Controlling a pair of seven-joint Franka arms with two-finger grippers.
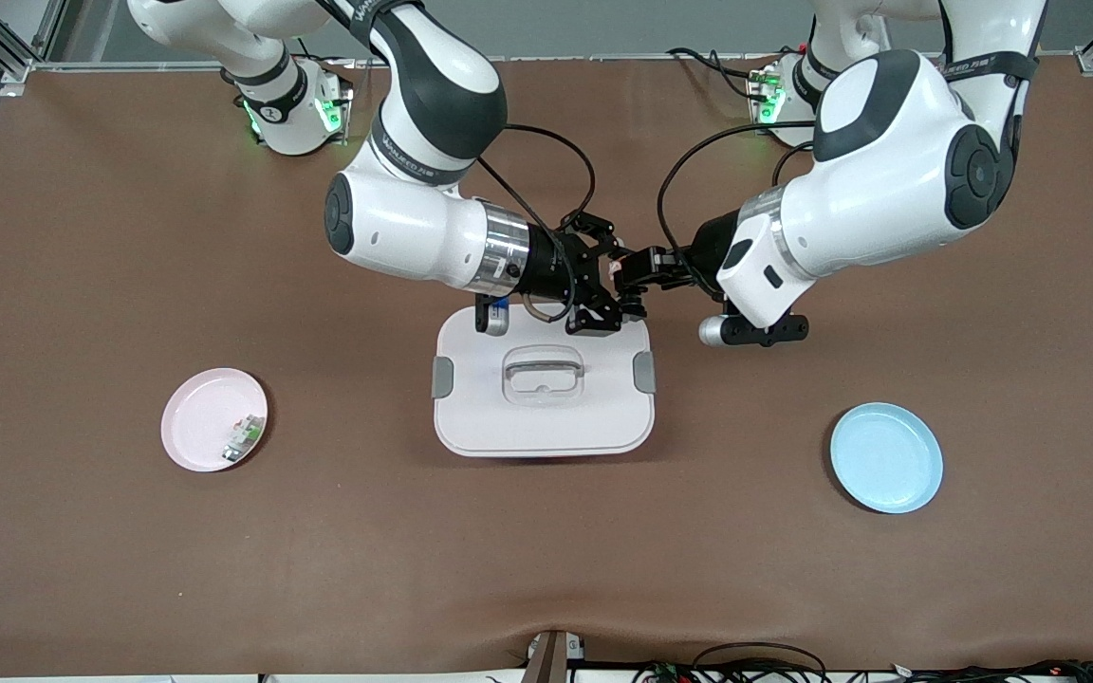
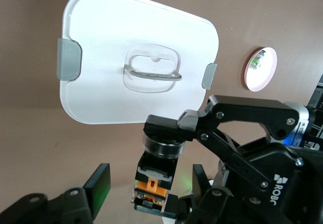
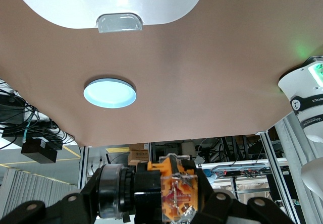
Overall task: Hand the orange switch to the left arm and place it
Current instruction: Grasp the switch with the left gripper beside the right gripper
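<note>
The orange switch (image 1: 615, 270) hangs in the air over the edge of the white box (image 1: 543, 417) that lies farthest from the front camera. My right gripper (image 1: 594, 285) is shut on it. In the right wrist view the switch (image 3: 174, 191) sits clamped between the right gripper's (image 3: 161, 204) fingers, its black body and orange end showing. My left gripper (image 1: 637, 275) meets it from the left arm's end of the table. In the left wrist view the switch (image 2: 156, 183) sits between my left gripper's (image 2: 149, 178) open fingers (image 2: 98, 183), with a gap on each side.
A pink plate (image 1: 200, 417) holding a small green-and-white part (image 1: 245, 434) lies toward the right arm's end. A blue plate (image 1: 886, 457) lies toward the left arm's end. The box has grey side latches (image 1: 442, 378) and a recessed handle (image 1: 543, 370).
</note>
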